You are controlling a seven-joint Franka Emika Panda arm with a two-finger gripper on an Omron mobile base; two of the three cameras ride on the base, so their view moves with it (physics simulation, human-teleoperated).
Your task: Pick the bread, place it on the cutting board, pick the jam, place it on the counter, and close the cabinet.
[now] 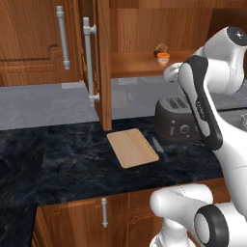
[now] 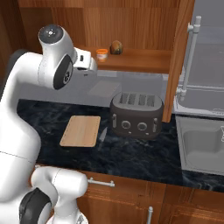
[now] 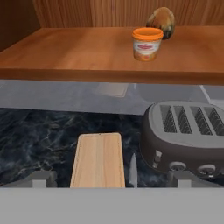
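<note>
1. The counter (image 1: pixel 58 159) runs dark and marbled under everything, and I use the toaster (image 2: pixel 135 114) standing on it as my landmark.
2. The cabinet (image 1: pixel 103 62) hangs above the toaster with its door swung out toward me, the long grey handle (image 1: pixel 88 62) edge-on. It is open, so I judge closing it is not yet done.
3. The cutting board (image 3: pixel 98 159) lies flat on the counter just beside the toaster, on its left in the hand view. Nothing rests on it, so the bread has not been delivered.
4. A knife (image 3: pixel 133 171) lies on the counter between the board and the toaster.
5. The bread (image 3: pixel 161 22) sits on the cabinet shelf above the toaster, toward the back.
6. The jam (image 3: pixel 147 43) stands upright on that same shelf, in front of the bread; whether the two touch I cannot tell.
7. My gripper (image 2: pixel 89 64) is raised up and to the left of the toaster in the right base view, short of the shelf edge and well apart from both bread and jam. It holds nothing that I can see. My jaws are spread.
8. By my judgement none of the steps is finished. Left to do: fetch the bread to the board, bring the jam down to the counter, then shut the cabinet door.
</note>
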